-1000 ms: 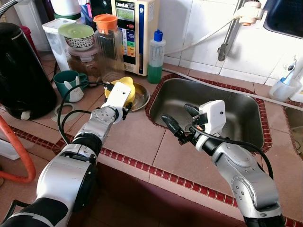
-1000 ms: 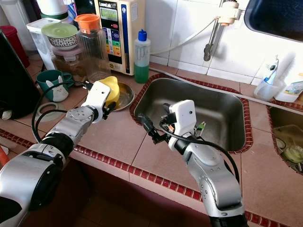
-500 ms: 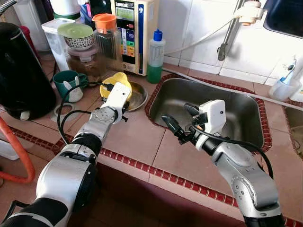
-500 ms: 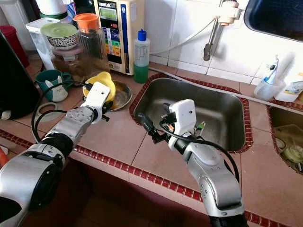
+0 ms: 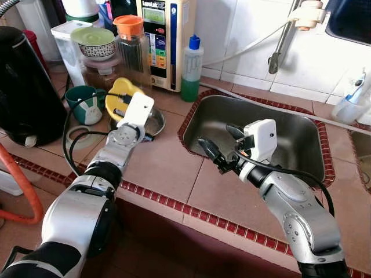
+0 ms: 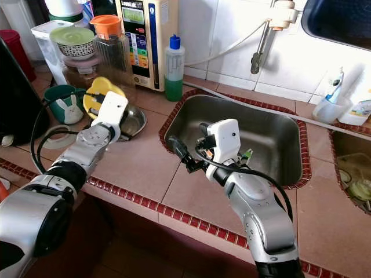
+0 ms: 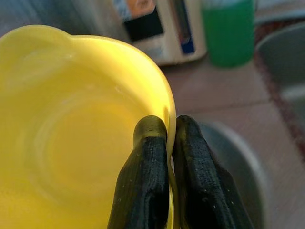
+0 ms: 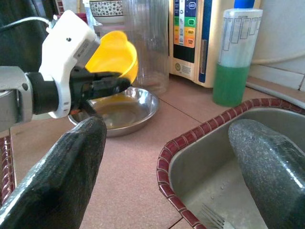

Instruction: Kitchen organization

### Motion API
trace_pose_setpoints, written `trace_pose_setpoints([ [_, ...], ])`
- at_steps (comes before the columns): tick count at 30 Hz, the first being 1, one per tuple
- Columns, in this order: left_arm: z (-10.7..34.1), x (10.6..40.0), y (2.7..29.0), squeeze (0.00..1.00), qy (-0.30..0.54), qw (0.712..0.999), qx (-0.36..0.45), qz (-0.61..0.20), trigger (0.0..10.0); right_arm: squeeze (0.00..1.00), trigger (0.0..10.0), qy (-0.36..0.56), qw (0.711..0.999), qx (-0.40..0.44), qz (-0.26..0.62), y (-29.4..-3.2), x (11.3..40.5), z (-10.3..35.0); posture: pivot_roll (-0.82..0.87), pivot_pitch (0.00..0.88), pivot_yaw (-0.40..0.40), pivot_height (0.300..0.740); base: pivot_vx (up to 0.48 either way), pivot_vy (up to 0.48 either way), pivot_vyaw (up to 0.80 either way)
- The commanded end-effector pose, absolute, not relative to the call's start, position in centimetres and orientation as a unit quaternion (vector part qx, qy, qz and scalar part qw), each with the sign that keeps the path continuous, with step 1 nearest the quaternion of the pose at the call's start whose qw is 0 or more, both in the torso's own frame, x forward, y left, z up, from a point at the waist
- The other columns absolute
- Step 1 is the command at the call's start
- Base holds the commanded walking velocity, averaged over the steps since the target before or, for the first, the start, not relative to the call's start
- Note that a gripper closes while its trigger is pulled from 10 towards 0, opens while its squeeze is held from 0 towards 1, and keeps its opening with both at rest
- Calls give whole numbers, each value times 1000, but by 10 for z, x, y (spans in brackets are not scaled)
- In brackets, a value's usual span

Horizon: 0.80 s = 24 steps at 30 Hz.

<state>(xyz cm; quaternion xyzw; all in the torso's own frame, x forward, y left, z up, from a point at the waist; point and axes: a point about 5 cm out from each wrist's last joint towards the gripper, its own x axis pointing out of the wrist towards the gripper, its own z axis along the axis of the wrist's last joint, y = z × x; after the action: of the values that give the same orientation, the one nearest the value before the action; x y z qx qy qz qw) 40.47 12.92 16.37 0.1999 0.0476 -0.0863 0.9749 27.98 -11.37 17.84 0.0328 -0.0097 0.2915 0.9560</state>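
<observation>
A yellow bowl (image 5: pixel 117 94) hangs tilted above a shallow steel dish (image 5: pixel 155 121) on the tiled counter. My left gripper (image 7: pixel 167 138) is shut on the bowl's rim, one finger inside and one outside. In the right wrist view the bowl (image 8: pixel 112 55) sits over the dish (image 8: pixel 125 111), held by the left arm. My right gripper (image 5: pixel 220 145) hovers open over the near left corner of the steel sink (image 5: pixel 290 139), holding nothing.
Behind the dish stand a clear jug with an orange lid (image 5: pixel 132 49), a green soap bottle (image 5: pixel 189 69), a water purifier (image 5: pixel 165 35), a green mug (image 5: pixel 84 104) and a black kettle (image 5: pixel 26 87). A fork (image 8: pixel 212 219) lies in the sink. A tap (image 5: pixel 281 37) hangs over it.
My left gripper has lifted the yellow bowl off the steel dish. The right arm has hardly moved.
</observation>
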Motion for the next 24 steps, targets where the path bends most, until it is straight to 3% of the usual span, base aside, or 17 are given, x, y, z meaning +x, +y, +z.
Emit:
trace_pose_setpoints([
  [1, 177, 407, 122, 0, 15, 975, 204, -87, 0, 714, 10000, -12, 959, 30, 281, -118, 283, 180, 7, 0, -6, 740, 0, 0, 0],
  [6, 182, 406, 116, 0, -22, 972, 216, -85, 0, 702, 10000, -13, 960, 28, 278, -119, 285, 181, 11, 0, -8, 740, 0, 0, 0],
  [10, 195, 399, 96, 0, -123, 957, 238, -113, 0, 631, 10000, -28, 968, 35, 245, -127, 291, 186, 14, 0, -8, 740, 0, 0, 0],
  [11, 197, 395, 89, 0, -144, 954, 227, -132, 0, 392, 10000, -35, 971, 48, 232, -131, 293, 189, 15, 0, -8, 740, 0, 0, 0],
  [12, 198, 391, 83, 0, -164, 949, 222, -151, 0, 255, 10000, -40, 973, 63, 220, -134, 296, 192, 15, 0, -8, 740, 0, 0, 0],
  [15, 195, 377, 62, 0, -208, 933, 213, -199, 39, 0, 10000, -62, 975, 113, 181, -148, 303, 202, 19, 0, -9, 740, 0, 0, 0],
  [16, 195, 377, 62, 0, -208, 933, 213, -199, 39, 0, 10000, -62, 975, 113, 181, -148, 303, 202, 19, 0, -9, 740, 0, 0, 0],
  [17, 191, 371, 53, 0, -217, 929, 206, -218, 1412, 0, 10000, -74, 974, 134, 164, -154, 305, 207, 18, 0, -8, 740, 0, 0, 0],
  [19, 187, 366, 47, 0, -223, 924, 205, -232, 1686, 0, 10000, -85, 973, 150, 152, -158, 306, 212, 16, 0, -9, 740, 0, 0, 0],
  [24, 185, 352, 34, 0, -267, 899, 219, -269, 1098, 0, 10000, -112, 971, 169, 123, -170, 309, 224, 14, 0, -9, 740, 0, 0, 0],
])
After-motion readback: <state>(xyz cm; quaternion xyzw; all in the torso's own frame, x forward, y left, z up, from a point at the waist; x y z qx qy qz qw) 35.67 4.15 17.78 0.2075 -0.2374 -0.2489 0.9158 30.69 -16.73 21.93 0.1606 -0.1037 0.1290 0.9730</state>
